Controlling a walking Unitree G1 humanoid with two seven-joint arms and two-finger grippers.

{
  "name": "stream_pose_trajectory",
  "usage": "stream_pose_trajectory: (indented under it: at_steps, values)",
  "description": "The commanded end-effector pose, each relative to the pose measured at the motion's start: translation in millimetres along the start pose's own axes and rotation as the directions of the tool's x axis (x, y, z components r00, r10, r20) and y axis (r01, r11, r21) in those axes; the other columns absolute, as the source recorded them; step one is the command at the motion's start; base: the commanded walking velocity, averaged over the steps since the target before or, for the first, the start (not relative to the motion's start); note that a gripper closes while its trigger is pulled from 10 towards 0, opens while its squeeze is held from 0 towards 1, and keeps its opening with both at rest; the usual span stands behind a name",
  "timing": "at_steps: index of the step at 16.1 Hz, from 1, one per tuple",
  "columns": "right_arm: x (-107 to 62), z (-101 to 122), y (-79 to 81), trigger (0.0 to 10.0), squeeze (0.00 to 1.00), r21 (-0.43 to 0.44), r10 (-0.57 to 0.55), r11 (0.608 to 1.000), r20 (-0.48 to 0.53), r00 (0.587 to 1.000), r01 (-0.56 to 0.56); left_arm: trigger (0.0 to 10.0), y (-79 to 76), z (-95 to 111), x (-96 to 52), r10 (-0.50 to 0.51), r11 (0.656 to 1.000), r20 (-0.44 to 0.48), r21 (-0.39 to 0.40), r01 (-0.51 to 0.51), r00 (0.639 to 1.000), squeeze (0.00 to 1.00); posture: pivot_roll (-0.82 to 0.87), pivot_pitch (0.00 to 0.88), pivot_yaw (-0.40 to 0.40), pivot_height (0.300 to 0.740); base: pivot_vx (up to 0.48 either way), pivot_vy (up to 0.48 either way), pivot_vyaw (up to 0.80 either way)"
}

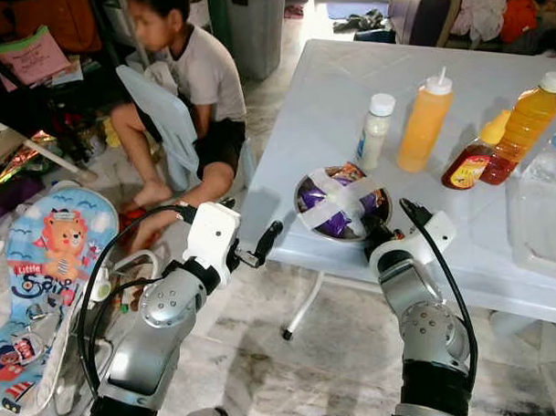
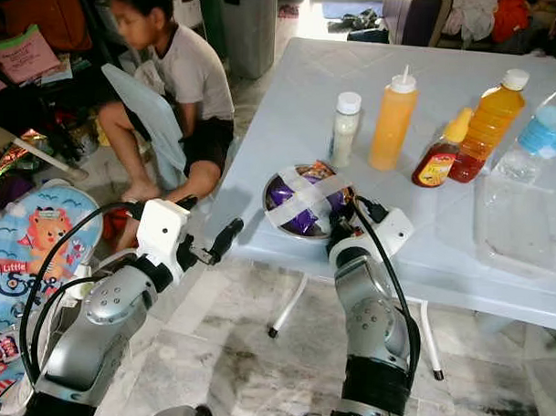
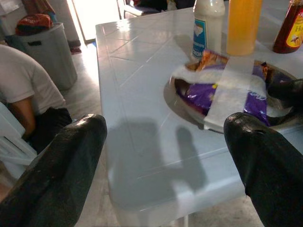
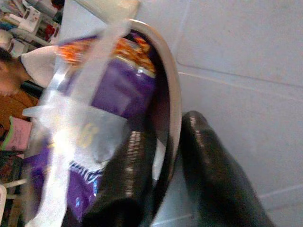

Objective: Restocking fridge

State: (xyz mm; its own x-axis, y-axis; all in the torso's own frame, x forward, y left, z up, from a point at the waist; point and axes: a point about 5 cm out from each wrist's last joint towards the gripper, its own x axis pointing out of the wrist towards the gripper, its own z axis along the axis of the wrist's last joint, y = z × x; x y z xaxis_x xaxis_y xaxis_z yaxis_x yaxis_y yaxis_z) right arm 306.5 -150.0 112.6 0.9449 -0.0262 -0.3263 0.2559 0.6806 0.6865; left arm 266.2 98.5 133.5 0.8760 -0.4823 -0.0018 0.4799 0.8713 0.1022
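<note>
A metal bowl (image 1: 342, 203) packed with purple snack packets and crossed over with two strips of white tape sits near the front edge of the pale table (image 1: 308, 118), just below the middle of the frame. The right gripper (image 4: 165, 165) has it by the near rim: one black finger lies inside the bowl against the packets, the other outside on the tabletop, the two closed tight on the steel edge. The left gripper (image 1: 258, 248) hangs off the table's front-left corner, left of centre in the frame, its fingers (image 3: 61, 165) spread wide and holding nothing. Behind the bowl, along the upper right, stands a row of bottles: a small white bottle (image 1: 375, 129), a tall orange squeeze bottle (image 1: 424, 122), a squat red sauce bottle (image 1: 471, 162), an amber bottle (image 1: 526, 125) and a clear water bottle (image 1: 552, 165) at the right edge. A person (image 1: 195, 86) in a white shirt sits on a plastic chair at upper left, and a patterned baby bouncer (image 1: 38, 264) lies at lower left.
</note>
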Motion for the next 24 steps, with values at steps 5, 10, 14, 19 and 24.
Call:
stream_pose_trajectory:
  at_steps: [5, 10, 14, 19, 24]
  values:
    - [2.1, -11.6, -6.4, 0.0, 0.0, 0.075, -0.045, 0.996, -0.069, 0.997, 0.05, 10.0, -0.4, -2.3, -1.5, -0.011, 1.0, -0.009, 0.019, 0.011, 1.0, 0.0, -0.02, 0.099, 0.063, 0.74, 0.0, 0.0, 0.0]
    - [0.8, -10.1, -8.3, 0.0, 0.0, 0.081, -0.057, 0.995, -0.066, 0.996, 0.062, 10.0, -0.7, -2.4, -0.8, -0.015, 1.0, -0.007, 0.024, 0.016, 1.0, 0.0, -0.02, 0.095, 0.066, 0.74, 0.0, 0.0, 0.0]
    - [-6.7, 4.8, -4.6, 0.0, 0.0, -0.188, 0.036, 0.982, 0.022, 0.999, -0.031, 10.0, 9.8, -3.7, -1.9, 0.098, 0.995, -0.003, -0.008, -0.098, 0.995, 0.0, -0.03, 0.077, 0.066, 0.74, 0.0, 0.0, 0.0]
    - [-34.4, 26.2, -5.0, 10.0, 0.0, -0.584, 0.223, 0.809, 0.195, 0.955, -0.069, 10.0, 32.6, -18.0, -10.2, 0.319, 0.947, -0.073, -0.008, -0.32, 0.945, 0.0, -0.03, 0.04, 0.066, 0.74, 0.0, 0.0, 0.0]
    - [-30.4, 37.3, -20.4, 10.0, 0.0, -0.628, 0.099, 0.773, 0.263, 0.96, 0.093, 10.0, 32.5, -17.6, -4.2, 0.315, 0.948, -0.065, -0.019, -0.317, 0.947, 0.0, -0.05, 0.005, 0.046, 0.74, 0.0, 0.0, 0.0]
